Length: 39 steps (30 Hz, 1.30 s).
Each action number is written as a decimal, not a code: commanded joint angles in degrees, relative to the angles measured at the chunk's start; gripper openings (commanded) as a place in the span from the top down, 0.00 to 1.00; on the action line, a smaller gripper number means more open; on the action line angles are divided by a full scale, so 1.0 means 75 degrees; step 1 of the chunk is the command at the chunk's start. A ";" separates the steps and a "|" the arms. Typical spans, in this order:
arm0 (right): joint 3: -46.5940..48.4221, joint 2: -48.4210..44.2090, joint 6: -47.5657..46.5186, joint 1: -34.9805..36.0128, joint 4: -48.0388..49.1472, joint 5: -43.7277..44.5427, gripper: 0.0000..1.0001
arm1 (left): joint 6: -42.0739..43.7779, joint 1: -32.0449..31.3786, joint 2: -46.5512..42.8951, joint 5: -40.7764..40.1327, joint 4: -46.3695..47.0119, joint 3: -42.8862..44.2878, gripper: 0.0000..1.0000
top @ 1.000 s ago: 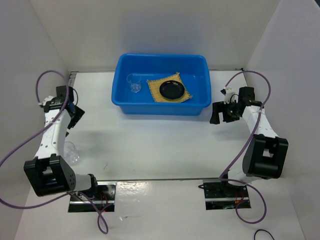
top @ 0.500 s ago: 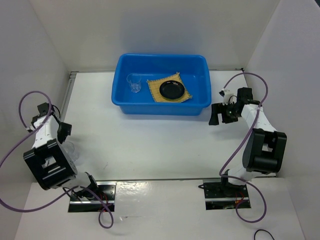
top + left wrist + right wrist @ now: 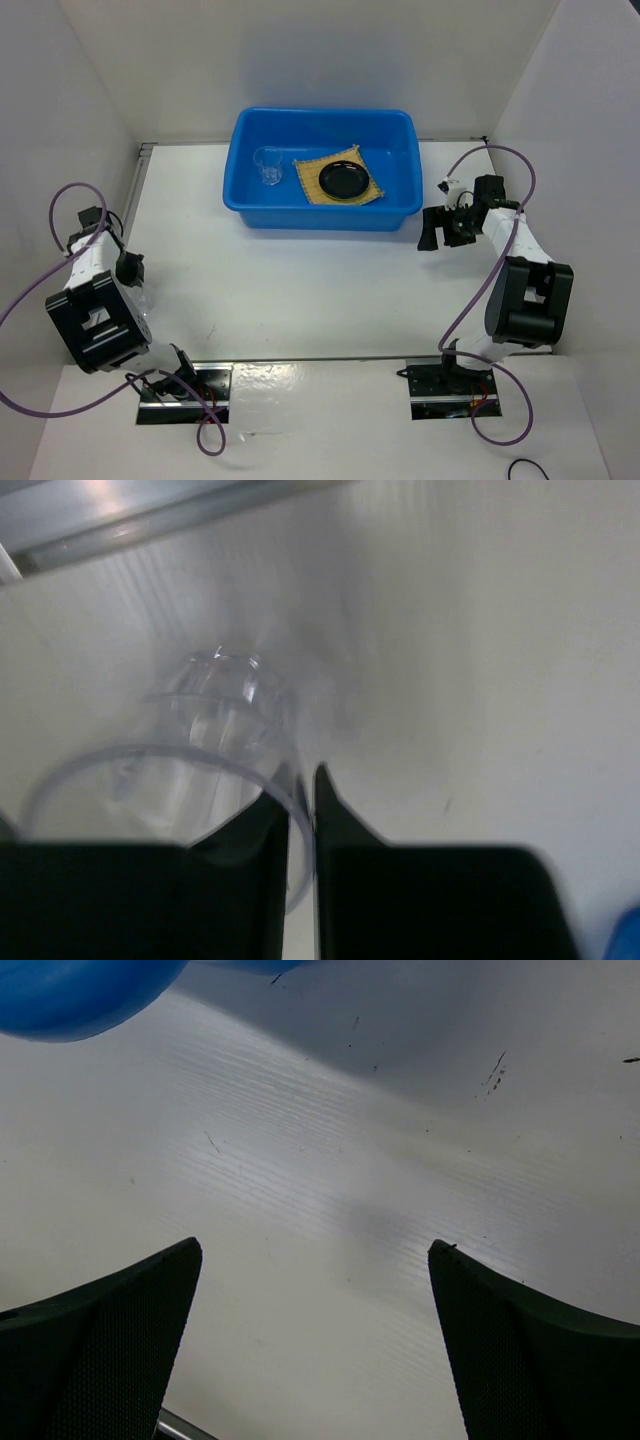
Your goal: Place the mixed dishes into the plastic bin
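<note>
The blue plastic bin (image 3: pixel 322 214) stands at the back middle of the table. Inside it are a clear glass cup (image 3: pixel 268 166), a tan woven mat (image 3: pixel 311 180) and a black dish (image 3: pixel 344 180) lying on the mat. A second clear glass cup (image 3: pixel 215 705) stands at the left side of the table, mostly hidden under the left arm in the top view. My left gripper (image 3: pixel 300 800) is shut on this cup's rim, one finger inside and one outside the wall. My right gripper (image 3: pixel 315 1250) hangs open over bare table, right of the bin, holding nothing.
White walls close in the table on the left, back and right. The left arm's purple cable (image 3: pixel 60 200) loops near the left wall. A metal rail (image 3: pixel 150 520) runs along the table's left edge, just beyond the cup. The bin's corner (image 3: pixel 80 990) shows in the right wrist view.
My left arm has folded back from the mid-left down to the cup by the left wall, and its jaws have closed on the cup's rim. The right arm barely moved.
</note>
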 commanded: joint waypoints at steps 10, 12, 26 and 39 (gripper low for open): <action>0.0346 0.0200 -0.0084 -0.0045 -0.0126 -0.0071 0.02 | 0.1135 -0.1283 -0.1726 0.3476 0.2014 0.1986 1.00; 0.0346 0.0201 -0.0084 -0.0045 -0.0126 -0.0071 0.02 | 0.1135 -0.1918 -0.1494 0.3642 0.2158 0.2784 1.00; 0.0346 0.0201 -0.0084 -0.0045 -0.0126 -0.0071 0.02 | 0.3373 -0.6935 0.4348 0.0319 -0.1352 0.9499 1.00; 0.0346 0.0131 -0.0084 -0.0045 -0.0196 -0.0071 0.02 | 0.3197 -0.6936 0.8748 -0.0013 -0.3748 1.4776 1.00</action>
